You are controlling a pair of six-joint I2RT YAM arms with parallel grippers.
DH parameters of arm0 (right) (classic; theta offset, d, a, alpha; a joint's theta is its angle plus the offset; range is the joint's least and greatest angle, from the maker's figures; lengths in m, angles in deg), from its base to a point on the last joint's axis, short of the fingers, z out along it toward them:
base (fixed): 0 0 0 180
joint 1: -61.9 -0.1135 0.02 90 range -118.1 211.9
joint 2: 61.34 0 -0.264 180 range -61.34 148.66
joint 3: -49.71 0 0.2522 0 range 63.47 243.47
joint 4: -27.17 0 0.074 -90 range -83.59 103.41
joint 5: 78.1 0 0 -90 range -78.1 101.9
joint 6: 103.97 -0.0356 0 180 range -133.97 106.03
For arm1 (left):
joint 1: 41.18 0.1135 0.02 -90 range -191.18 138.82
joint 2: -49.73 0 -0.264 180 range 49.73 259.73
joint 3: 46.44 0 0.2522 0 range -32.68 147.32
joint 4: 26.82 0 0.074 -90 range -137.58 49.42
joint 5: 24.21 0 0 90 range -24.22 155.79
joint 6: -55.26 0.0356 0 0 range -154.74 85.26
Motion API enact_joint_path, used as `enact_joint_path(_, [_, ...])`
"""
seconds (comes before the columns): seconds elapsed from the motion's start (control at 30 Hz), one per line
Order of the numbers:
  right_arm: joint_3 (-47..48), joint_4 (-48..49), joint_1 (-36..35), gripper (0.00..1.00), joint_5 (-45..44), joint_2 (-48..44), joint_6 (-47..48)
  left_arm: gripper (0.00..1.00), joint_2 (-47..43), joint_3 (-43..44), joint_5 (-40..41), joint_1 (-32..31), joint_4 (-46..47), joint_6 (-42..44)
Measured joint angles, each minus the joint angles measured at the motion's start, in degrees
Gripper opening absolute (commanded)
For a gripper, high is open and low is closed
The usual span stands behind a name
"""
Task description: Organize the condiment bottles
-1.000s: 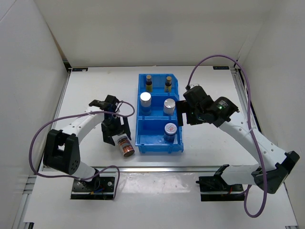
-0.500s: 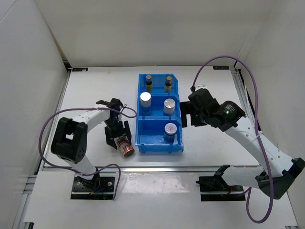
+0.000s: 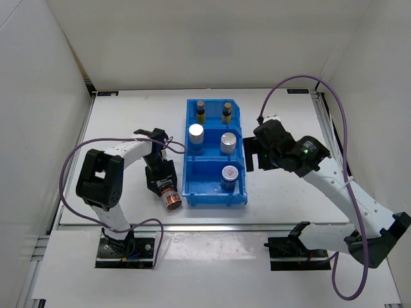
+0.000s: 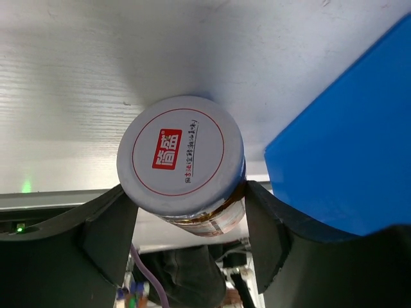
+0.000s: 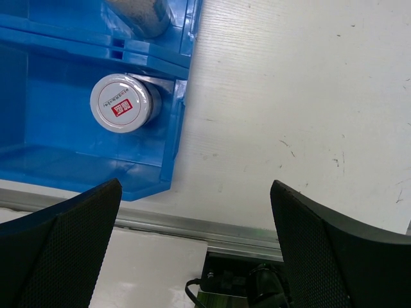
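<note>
My left gripper [image 4: 186,215] clamps the short jar [image 4: 180,151] beside the blue bin [image 4: 347,154]; I should lift clear of its wall. Then lower it upright beside the twin jar [image 5: 124,102].

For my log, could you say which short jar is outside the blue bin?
The jar in the left pincer, left of the bin; the other jar stands inside.

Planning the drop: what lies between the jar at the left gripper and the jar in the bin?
Top view: only the bin's blue side wall and bare bin floor.
</note>
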Motion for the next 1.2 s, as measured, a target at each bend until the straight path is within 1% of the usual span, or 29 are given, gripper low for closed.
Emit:
enact_joint_path(0.13, [0.0, -0.48, 0.0, 1.0, -0.26, 0.0, 0.17, 0.11, -1.75, 0.5, 3.32, -0.55, 0.92, 0.26])
enact_joint_path(0.43, [0.0, -0.76, 0.0, 1.0, -0.63, 0.02, 0.28, 0.11, -8.85, 5.62, 12.61, -0.63, 1.95, 1.25])
enact_joint_path(0.7, [0.0, -0.76, 0.0, 1.0, -0.66, 0.02, 0.39, 0.11, -12.22, 6.05, 19.61, -1.49, 1.92, 1.7])
enact_joint_path(0.93, [-0.09, -0.76, 0.0, 1.0, -0.66, 0.0, 0.37, 0.11, -17.09, 5.75, 28.39, -5.35, 3.21, 1.09])
enact_joint_path(1.1, [-0.2, -0.76, 0.0, 1.0, -0.66, 0.0, 0.37, 0.11, -23.5, 4.5, 34.75, -9.66, 5.73, 0.76])
enact_joint_path(1.2, [-0.46, -0.66, 0.0, 1.0, -0.83, -0.07, 0.37, 0.11, -28.15, 3.34, 36.83, -11.93, 8.04, 1.66])
